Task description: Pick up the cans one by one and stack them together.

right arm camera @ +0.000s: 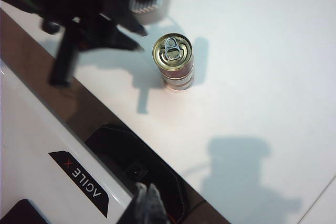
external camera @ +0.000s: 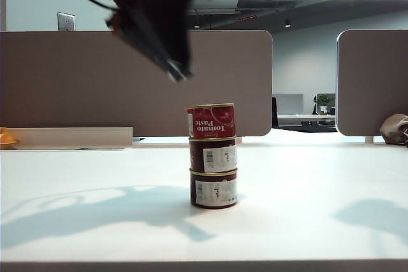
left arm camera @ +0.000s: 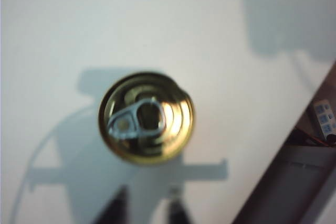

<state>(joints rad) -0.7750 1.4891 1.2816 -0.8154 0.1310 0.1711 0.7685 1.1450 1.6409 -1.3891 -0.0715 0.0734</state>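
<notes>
Three cans stacked, both grippers clear of them

Exterior view: the three cans stand in one upright column near the middle of the white desk (external camera: 76, 176). The red tomato paste can (external camera: 211, 121) is on top, its label upside down; it sits slightly off-centre to the left on the middle can (external camera: 213, 155), a dark maroon one with a white barcode panel. That rests on the bottom can (external camera: 213, 190), of the same kind, which stands on the desk. The left gripper (external camera: 180, 73) hangs above and to the left of the stack, blurred, its tip pointing down and to the right, apart from the top can and carrying nothing. A grey partition (external camera: 83, 81) runs behind the desk.

Left wrist view: the camera looks straight down on the gold lid of the tomato paste can (left arm camera: 146, 117), with its pull tab. Two dark fingertips (left arm camera: 114, 211) of the left gripper (left arm camera: 143, 212) show at the picture's edge, a gap between them and nothing in it; they do not touch the can.

Right wrist view: the stack is seen from above, well away from the right gripper (right arm camera: 149, 205), whose fingers lie closed together on nothing. The left gripper (right arm camera: 137, 39) is just beside the stack's lid, not touching
</notes>
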